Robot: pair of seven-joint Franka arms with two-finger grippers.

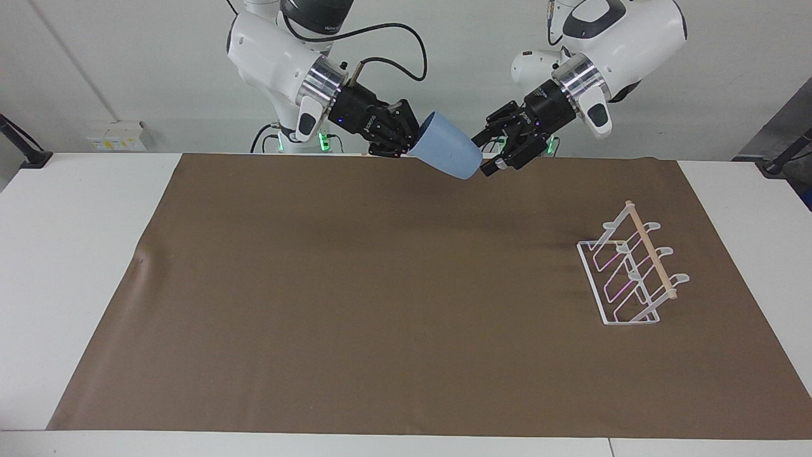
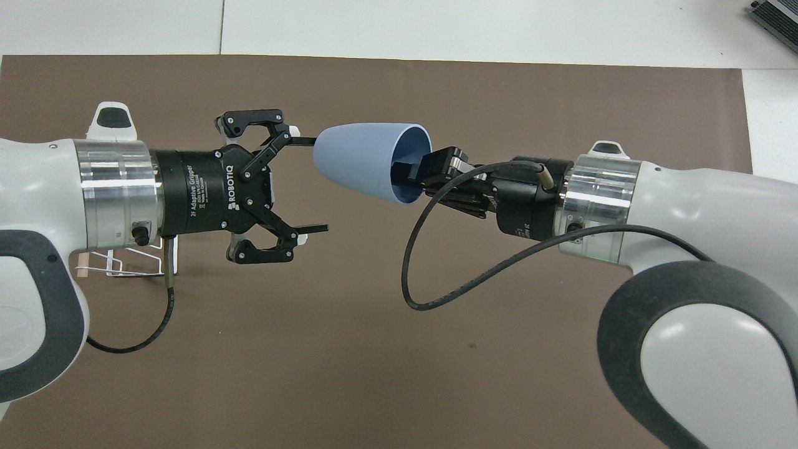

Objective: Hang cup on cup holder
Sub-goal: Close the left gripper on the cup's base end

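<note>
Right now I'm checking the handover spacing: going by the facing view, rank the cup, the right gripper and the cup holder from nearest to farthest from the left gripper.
1. Cup: in the air, its base just at the open left gripper.
2. Right gripper: shut on the cup's rim, at the cup's end away from the left gripper.
3. Cup holder: on the mat toward the left arm's end of the table.

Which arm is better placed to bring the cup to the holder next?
Left. The cup holder stands at its end of the table, and the left gripper, fingers open, faces the cup held by the right gripper.
</note>
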